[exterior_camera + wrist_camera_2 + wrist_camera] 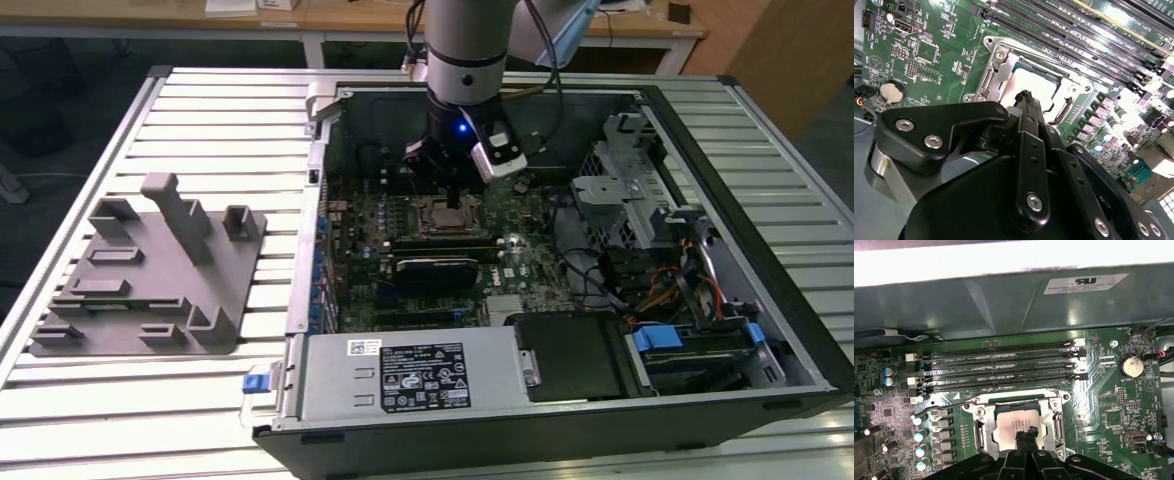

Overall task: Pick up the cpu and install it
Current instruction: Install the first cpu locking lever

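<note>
The cpu (1010, 421) (1029, 80) lay flat in its socket on the motherboard (1109, 410), its silvery top facing up and boxed in by the metal socket frame (979, 427) (988, 75). The gripper (1024, 433) (1026, 98) stood directly over the chip. Its black fingers were drawn together with no visible gap and gripped nothing. Their tips were at the cpu's top face, but the pictures did not show whether they touched it.

Just beyond the socket ran four memory slots (999, 367) (1079, 30), side by side. A coin cell battery (1130, 366) (891, 92) sat near the board's edge, well apart from the socket.

In the exterior view the arm (465, 50) reached down into the open computer case (694, 150). A power supply (407, 370) filled the case's near corner. The case rested on the slatted bench (200, 110), and a grey plastic fixture (147, 270) stood by the bench's edge on the exterior view's left.
</note>
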`<action>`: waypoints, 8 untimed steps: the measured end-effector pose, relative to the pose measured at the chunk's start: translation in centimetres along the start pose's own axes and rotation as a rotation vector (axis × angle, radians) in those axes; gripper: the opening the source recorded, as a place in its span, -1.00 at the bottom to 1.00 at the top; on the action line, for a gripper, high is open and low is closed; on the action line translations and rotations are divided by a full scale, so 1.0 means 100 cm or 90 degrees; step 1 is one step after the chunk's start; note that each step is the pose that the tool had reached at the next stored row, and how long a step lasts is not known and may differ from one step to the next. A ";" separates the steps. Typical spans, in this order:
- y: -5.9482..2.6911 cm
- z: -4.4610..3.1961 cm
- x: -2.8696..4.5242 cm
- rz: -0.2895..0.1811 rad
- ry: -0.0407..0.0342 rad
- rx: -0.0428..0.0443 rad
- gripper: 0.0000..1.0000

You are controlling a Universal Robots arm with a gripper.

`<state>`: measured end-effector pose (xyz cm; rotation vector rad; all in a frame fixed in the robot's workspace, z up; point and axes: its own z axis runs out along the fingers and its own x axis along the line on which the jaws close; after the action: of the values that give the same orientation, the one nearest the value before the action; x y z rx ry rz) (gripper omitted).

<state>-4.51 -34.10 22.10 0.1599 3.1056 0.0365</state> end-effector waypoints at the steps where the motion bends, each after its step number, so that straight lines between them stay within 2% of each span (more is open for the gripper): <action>1: 0.0000 -0.0001 0.0000 0.000 0.0000 0.0001 -0.79; 8: -0.0001 -0.0004 0.0006 0.000 0.0000 0.0001 -0.79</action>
<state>-4.58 -34.10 22.14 0.1599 3.1057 0.0362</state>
